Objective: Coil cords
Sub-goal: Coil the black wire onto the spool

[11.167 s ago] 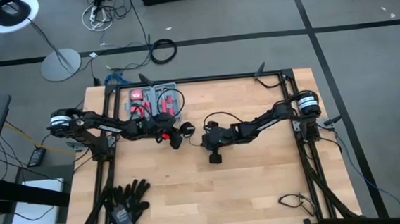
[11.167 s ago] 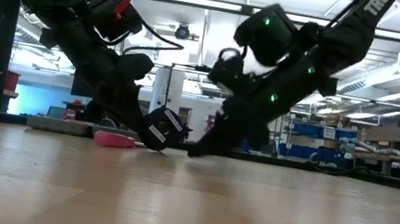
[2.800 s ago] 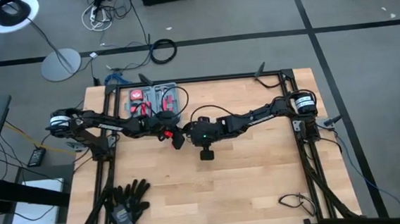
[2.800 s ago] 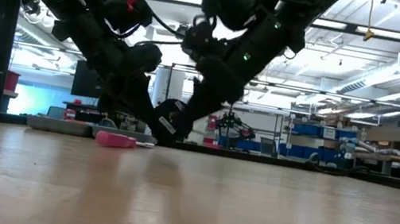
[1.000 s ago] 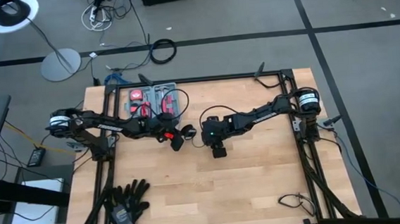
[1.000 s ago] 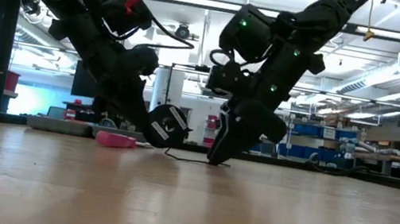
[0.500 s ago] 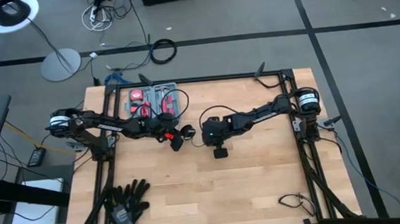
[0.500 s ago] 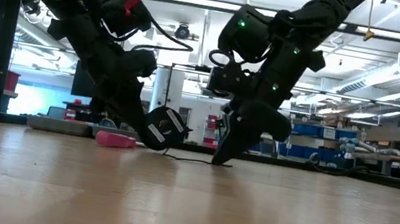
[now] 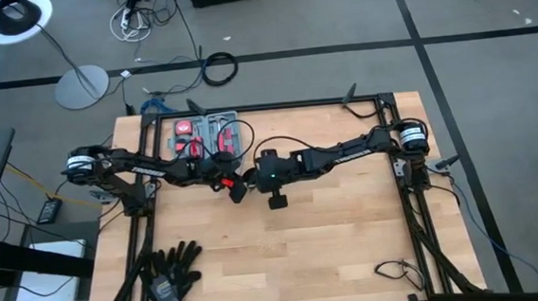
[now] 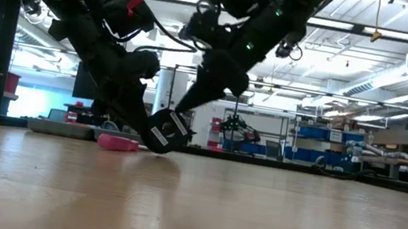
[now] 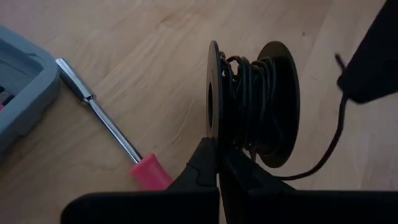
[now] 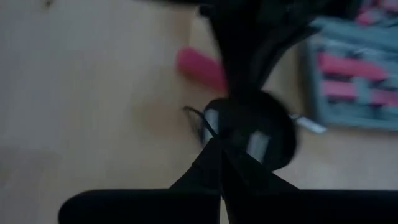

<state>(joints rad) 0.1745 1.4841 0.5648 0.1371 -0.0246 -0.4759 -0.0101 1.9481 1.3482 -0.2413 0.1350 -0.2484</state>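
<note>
Wooden bench (image 9: 352, 249): right gripper (image 12: 219, 163) swung from bench onto spool (image 11: 252, 112), jaws now clenched on cord (image 11: 326, 149); left gripper (image 11: 217, 168) jaws clamp spool flange — another wrap likely starting.

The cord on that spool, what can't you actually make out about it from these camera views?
- Cord free end: left wrist view, runs up to the right gripper.
- Right end effector grip on the cord: right wrist view, blurred.
- Spool windings: low view, backlit and dark.
- Cord in the high view: too thin to trace between the arms.

Left gripper (image 11: 217, 163) and right gripper (image 12: 221, 163) meet mid-table (both closed).
</note>
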